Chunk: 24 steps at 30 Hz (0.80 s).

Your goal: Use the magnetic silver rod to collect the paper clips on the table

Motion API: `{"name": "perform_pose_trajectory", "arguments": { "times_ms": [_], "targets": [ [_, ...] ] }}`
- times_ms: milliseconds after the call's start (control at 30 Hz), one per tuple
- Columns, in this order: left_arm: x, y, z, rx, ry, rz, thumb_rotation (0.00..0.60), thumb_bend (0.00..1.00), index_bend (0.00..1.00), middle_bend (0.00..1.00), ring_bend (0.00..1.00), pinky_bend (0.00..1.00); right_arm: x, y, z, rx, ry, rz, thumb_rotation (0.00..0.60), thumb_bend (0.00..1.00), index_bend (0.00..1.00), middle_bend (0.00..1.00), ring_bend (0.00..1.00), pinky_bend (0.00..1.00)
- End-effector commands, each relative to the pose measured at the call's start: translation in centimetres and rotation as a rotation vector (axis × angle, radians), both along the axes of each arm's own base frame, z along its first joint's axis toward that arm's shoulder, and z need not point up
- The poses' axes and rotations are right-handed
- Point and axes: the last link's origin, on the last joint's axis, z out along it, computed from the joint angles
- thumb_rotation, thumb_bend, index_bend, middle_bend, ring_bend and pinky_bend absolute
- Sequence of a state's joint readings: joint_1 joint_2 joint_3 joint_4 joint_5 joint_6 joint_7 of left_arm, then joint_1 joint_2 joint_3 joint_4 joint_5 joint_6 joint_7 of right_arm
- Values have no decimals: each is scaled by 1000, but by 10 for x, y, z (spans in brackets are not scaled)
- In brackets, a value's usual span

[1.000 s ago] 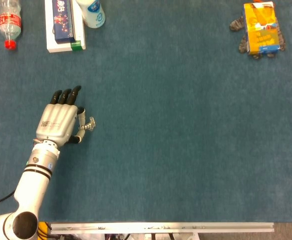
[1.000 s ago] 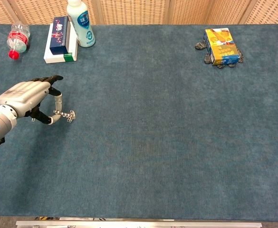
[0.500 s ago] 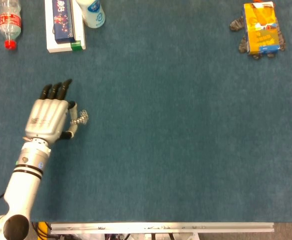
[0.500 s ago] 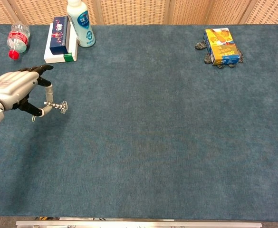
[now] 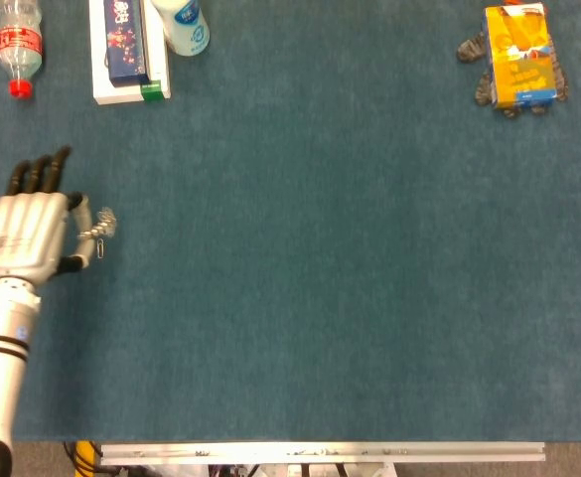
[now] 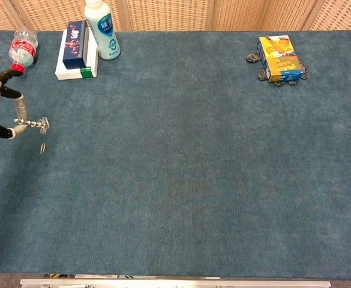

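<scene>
At the left edge of the frame, my left hand (image 5: 24, 234) pinches the silver rod (image 6: 25, 123); a jolt could shake its paper clips (image 6: 42, 124) loose, like the stray clip (image 6: 42, 148) below.

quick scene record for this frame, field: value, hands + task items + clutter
left hand: at the table's left edge, pinching the silver rod
rod tip: cluster of paper clips clinging to it
loose clip: one on the cloth, just below the rod tip
right hand: not in view
far left: water bottle lying down, boxes stacked, white bottle upright
far right: orange box on top of a grey object
table: blue cloth
</scene>
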State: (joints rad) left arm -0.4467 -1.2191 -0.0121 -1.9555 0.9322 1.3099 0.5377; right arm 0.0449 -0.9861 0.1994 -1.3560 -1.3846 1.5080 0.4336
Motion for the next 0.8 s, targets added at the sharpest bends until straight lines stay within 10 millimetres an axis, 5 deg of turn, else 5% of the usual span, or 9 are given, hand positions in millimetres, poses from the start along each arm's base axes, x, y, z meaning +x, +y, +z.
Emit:
{"name": "perform_pose_trajectory", "arguments": {
  "times_ms": [33, 533, 800],
  "targets": [
    [-8, -3, 11, 25, 6, 14, 600, 363, 617, 38, 0, 0, 0, 0, 0, 0, 0, 0, 600, 369, 241, 156, 0, 9],
    [-43, -18, 20, 49, -17, 101, 600, 363, 610, 39, 0, 0, 1, 2, -2, 7, 5, 2, 600, 369, 241, 156, 0, 9],
    [-57, -23, 22, 55, -37, 129, 600, 362, 397, 39, 0, 0, 3, 2, -4, 15, 8, 5, 600, 369, 241, 156, 0, 9]
  ]
}}
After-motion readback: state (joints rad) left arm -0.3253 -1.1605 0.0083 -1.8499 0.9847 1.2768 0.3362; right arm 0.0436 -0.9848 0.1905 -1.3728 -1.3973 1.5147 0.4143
